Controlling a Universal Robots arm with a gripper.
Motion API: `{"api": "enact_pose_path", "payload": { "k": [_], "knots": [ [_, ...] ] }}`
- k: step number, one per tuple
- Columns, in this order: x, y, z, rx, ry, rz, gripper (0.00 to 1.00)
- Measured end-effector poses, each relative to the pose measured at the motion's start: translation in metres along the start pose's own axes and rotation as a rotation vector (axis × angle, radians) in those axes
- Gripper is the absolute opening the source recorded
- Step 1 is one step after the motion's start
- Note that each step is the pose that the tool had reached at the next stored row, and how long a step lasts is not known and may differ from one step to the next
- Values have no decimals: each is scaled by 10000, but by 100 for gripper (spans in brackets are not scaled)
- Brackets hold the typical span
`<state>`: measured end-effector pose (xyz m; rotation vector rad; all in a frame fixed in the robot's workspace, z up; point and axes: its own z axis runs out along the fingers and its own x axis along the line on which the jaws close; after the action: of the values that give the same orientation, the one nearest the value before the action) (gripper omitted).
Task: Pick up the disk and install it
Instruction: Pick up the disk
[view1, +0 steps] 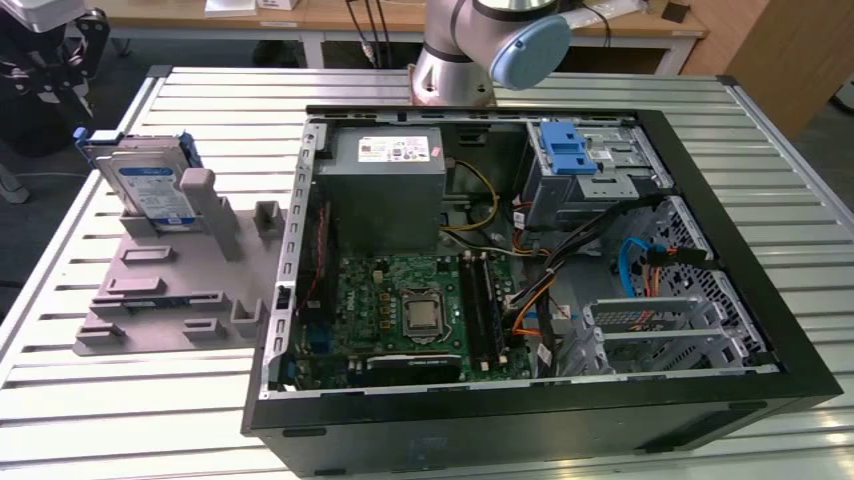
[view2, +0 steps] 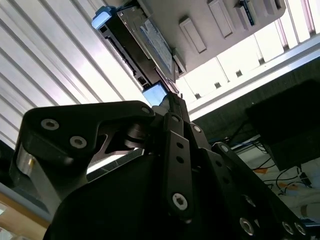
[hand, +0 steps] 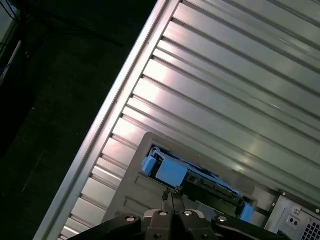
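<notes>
The disk (view1: 150, 186), a silver hard drive with a white-and-blue label in a blue carrier, stands on edge in a grey fixture (view1: 160, 290) at the exterior view's left, beside the open computer case (view1: 694, 400). In both wrist views my gripper (hand: 172, 194) (view2: 171, 100) has its black fingers together and nothing between them. The tips hover a short way from the disk (hand: 172, 172) (view2: 150, 45), pointing at its blue carrier end without touching it. The arm's base (view1: 454, 60) rises behind the case.
Inside the case are a grey power-supply box (view1: 387, 185), a motherboard (view1: 414, 310), a metal cage with a blue latch (view1: 574, 150), loose cables and a silver bay (view1: 654, 330). The slatted aluminium table (view1: 134, 400) extends around the fixture.
</notes>
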<state>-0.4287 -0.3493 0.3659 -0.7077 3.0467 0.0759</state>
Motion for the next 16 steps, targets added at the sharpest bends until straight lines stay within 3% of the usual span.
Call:
{"api": "enact_pose_path", "payload": {
  "k": [16],
  "knots": [
    [4,2,1,-24,44,-1015,11]
  ]
}}
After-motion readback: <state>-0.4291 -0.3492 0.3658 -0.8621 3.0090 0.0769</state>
